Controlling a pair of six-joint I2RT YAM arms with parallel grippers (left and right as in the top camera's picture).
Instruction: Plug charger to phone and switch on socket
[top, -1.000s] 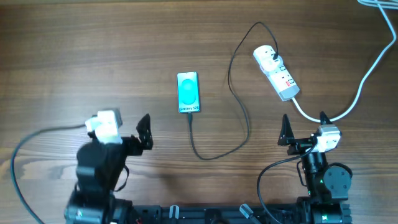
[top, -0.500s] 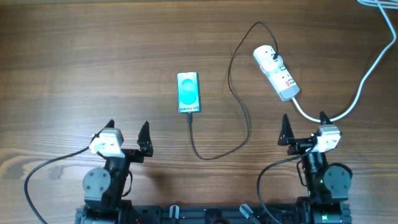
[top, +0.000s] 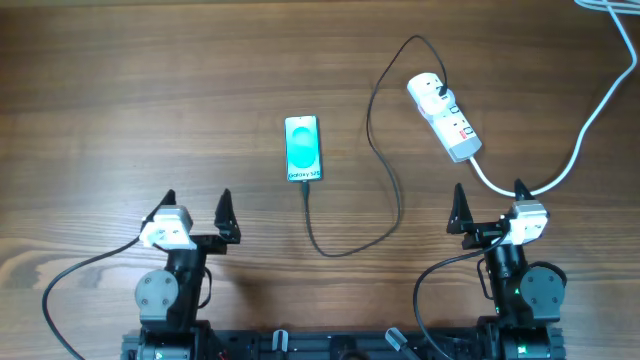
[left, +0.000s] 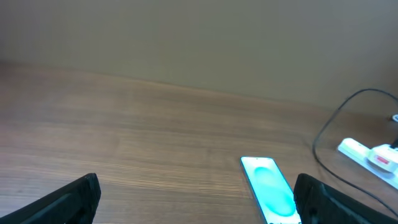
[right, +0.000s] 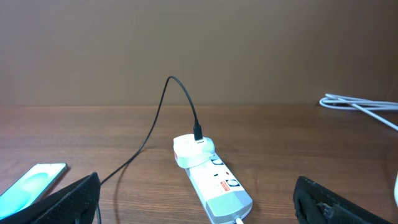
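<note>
The phone lies flat at mid-table with its teal screen lit; it also shows in the left wrist view and the right wrist view. The charger's thin black cable runs from the phone's bottom edge, loops toward me, then arcs up to a white adapter on the socket. The socket also shows in the right wrist view. My left gripper is open and empty, short of the phone. My right gripper is open and empty, short of the socket.
The socket's thick white cord curves from the strip's near end past my right gripper to the far right corner. The table is brown wood.
My left arm has drawn back toward the front edge and turned to face straight ahead, gripper open. The right arm, phone, cable and socket have not moved.
</note>
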